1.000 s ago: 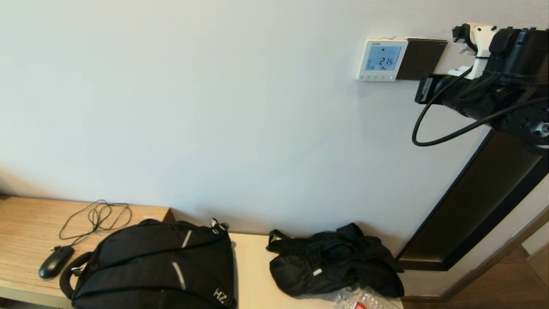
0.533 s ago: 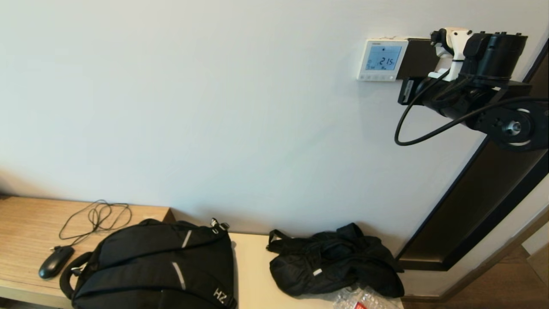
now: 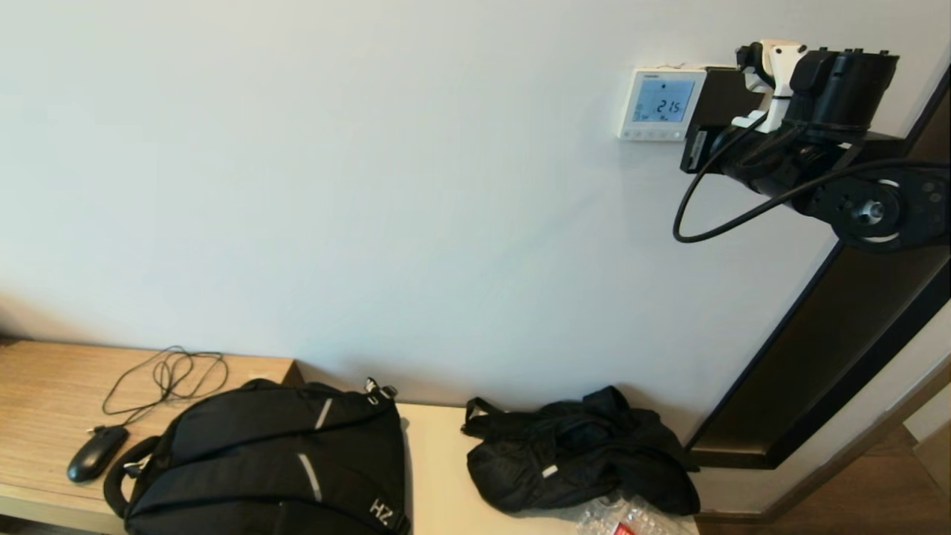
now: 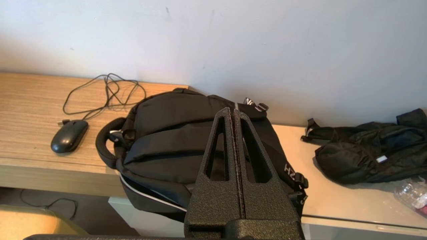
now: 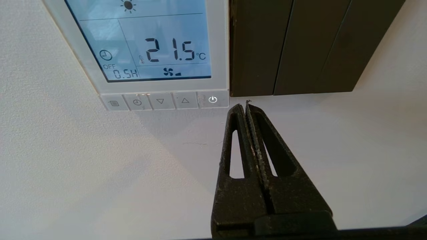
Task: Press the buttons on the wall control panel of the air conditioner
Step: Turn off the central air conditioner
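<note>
Panel (image 5: 146, 50) high on wall above worktop's right end, lit | right tool (image 5: 246, 106) pressed together into one blunt tip, just below power button (image 5: 212, 99), apart | left tool (image 4: 233, 113) pressed together, parked over backpack (image 4: 186, 133).

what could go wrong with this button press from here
The shut right gripper sits just below the seam between the control panel and the black plate, beside the power button. Pushing forward now would likely hit bare wall or the plate; overcorrecting could press the power button unintentionally.
</note>
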